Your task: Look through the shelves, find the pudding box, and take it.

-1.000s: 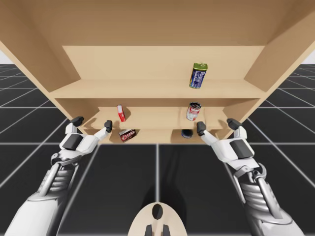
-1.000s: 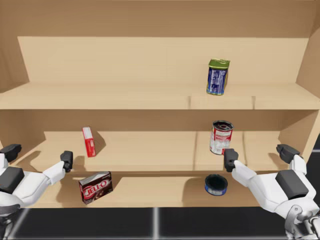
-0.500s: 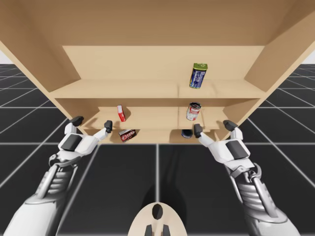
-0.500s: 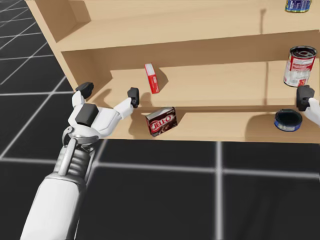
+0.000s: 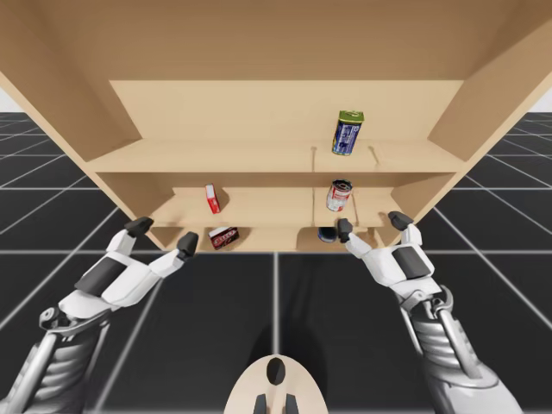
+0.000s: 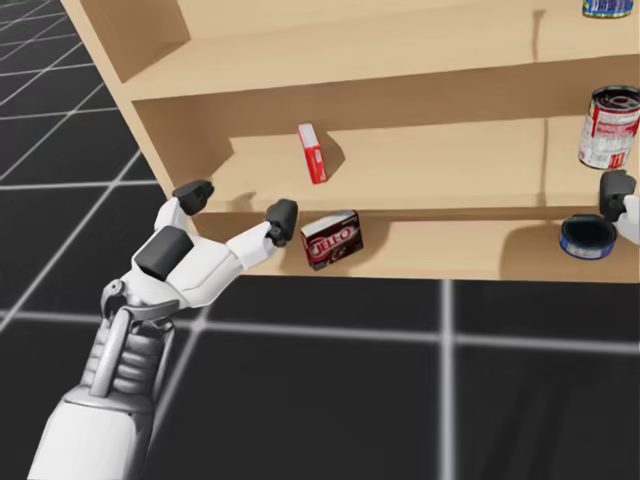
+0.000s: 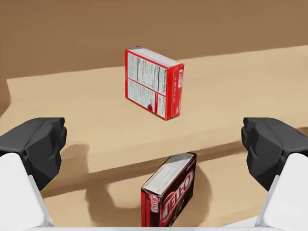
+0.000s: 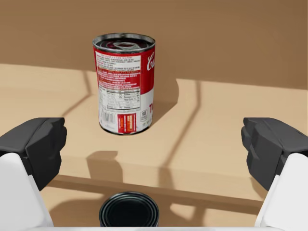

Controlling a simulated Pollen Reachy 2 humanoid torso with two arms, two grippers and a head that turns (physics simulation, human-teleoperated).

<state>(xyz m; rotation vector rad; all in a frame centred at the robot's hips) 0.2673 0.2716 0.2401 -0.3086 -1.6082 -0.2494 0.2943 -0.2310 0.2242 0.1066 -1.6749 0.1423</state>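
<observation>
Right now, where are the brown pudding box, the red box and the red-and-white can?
brown pudding box [image 7: 175,198]: left wrist view, its front face.
red box [image 7: 146,82]: left wrist view, its printed side.
red-and-white can [image 8: 124,91]: right wrist view, its label.

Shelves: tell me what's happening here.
My left gripper, fingers open, hovers just in front of the dark brown box on the bottom shelf, one level under a red box. My right gripper, also open, faces a red and white can with a flat dark can beneath it. Nothing is held.
</observation>
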